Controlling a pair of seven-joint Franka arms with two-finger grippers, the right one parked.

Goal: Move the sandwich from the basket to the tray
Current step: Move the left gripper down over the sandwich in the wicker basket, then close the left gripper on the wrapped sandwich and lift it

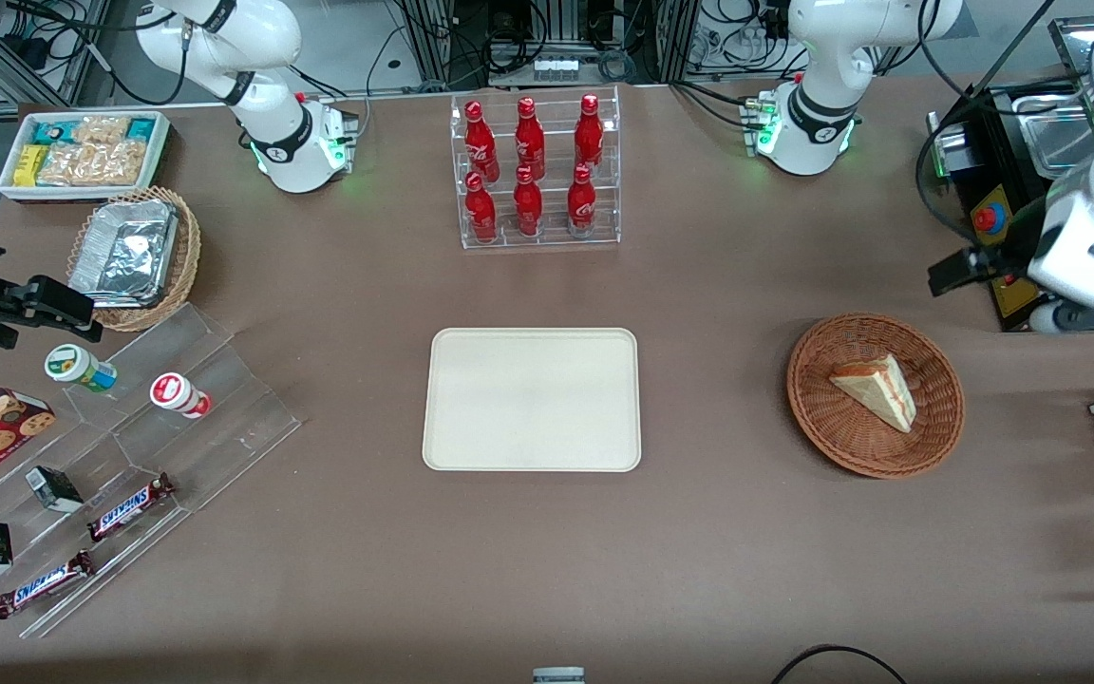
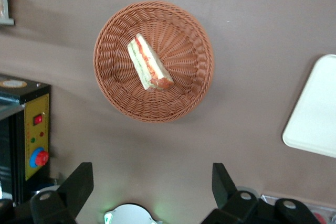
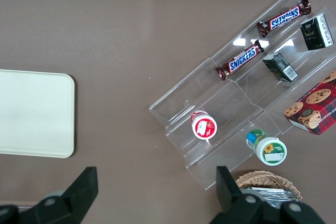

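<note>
A brown worktop is seen from the front. A wedge sandwich, w/ red and green filling along its edge, is laid inside a round wicker basket toward the working arm's end. A cream tray is set flat mid-worktop, well apart from the basket, w/ nothing on it. A clear rack of red bottles is placed farther from the camera than the tray. The end effector is held above the worktop near the basket, fingers spread wide, nothing gripped, no contact w/ the sandwich or basket.
</note>
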